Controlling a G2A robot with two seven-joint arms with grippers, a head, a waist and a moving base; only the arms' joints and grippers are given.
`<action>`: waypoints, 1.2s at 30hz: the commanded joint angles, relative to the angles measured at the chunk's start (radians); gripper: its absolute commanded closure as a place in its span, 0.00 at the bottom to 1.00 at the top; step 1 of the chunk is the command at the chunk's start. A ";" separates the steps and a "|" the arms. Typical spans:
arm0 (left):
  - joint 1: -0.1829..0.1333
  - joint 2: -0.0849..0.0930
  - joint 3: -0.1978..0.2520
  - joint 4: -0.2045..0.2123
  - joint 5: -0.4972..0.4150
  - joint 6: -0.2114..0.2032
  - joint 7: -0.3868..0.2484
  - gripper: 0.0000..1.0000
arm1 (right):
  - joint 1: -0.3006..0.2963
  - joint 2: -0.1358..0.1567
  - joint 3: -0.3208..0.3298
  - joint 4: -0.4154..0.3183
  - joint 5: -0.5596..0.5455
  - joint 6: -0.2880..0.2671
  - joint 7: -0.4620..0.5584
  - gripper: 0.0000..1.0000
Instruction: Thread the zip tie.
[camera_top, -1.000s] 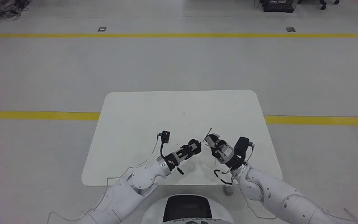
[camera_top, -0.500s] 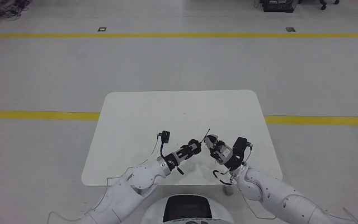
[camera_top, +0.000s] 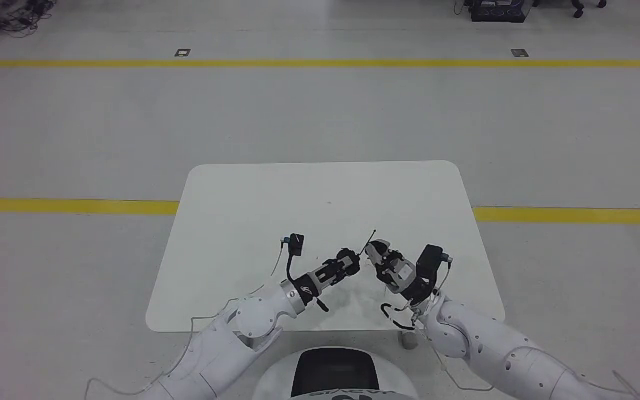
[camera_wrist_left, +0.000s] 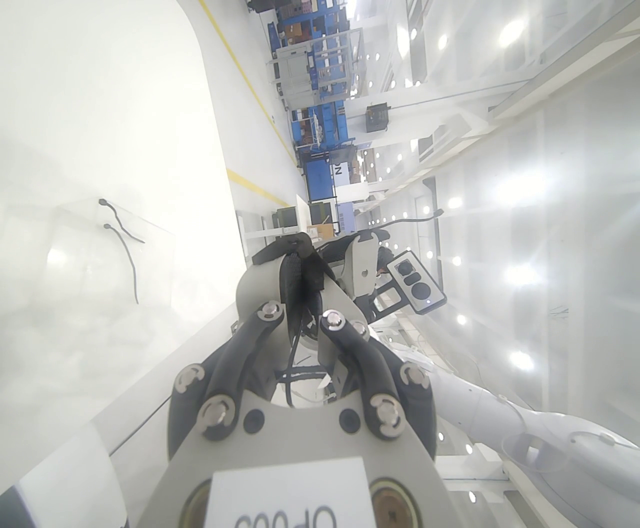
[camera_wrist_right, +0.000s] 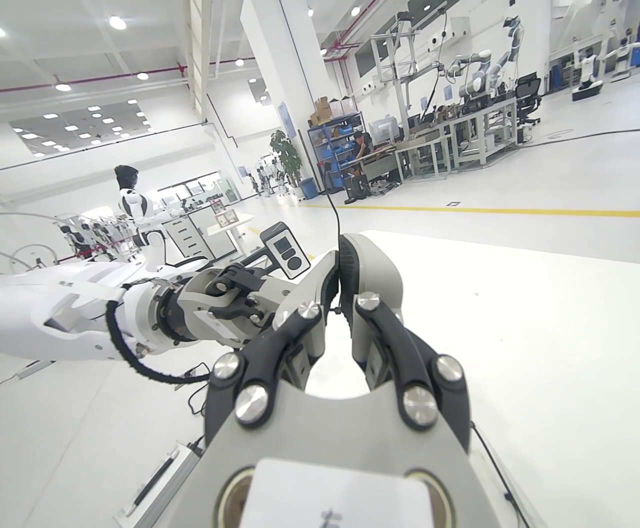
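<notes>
pinching the zip tie (camera_wrist_right: 336, 225) above the surface (camera_top: 300, 200) (tail pointing up)
right end effector (camera_wrist_right: 340, 280) and left end effector (camera_wrist_left: 300, 265) both clamp it, tip to tip.

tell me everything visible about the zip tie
A thin black strap, plastic by its look, the zip tie is held above the table, not lying on it. The right gripper is shut on it; its free end sticks out past the fingertips with a slight bend. The left gripper, closed tip to tip with the right, seems to pinch the other end. The head is hidden there, so threading cannot be judged.
</notes>
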 joint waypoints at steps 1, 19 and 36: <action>0.000 0.000 0.000 0.000 0.000 0.000 0.000 1.00 | 0.001 0.000 0.000 -0.001 0.000 0.000 0.002 1.00; 0.000 0.000 0.000 0.000 0.000 0.000 0.000 1.00 | 0.005 -0.004 -0.001 0.002 0.002 0.000 0.019 1.00; 0.000 0.000 0.000 0.000 0.000 0.000 0.000 1.00 | 0.011 -0.005 -0.023 -0.012 0.020 0.000 0.020 1.00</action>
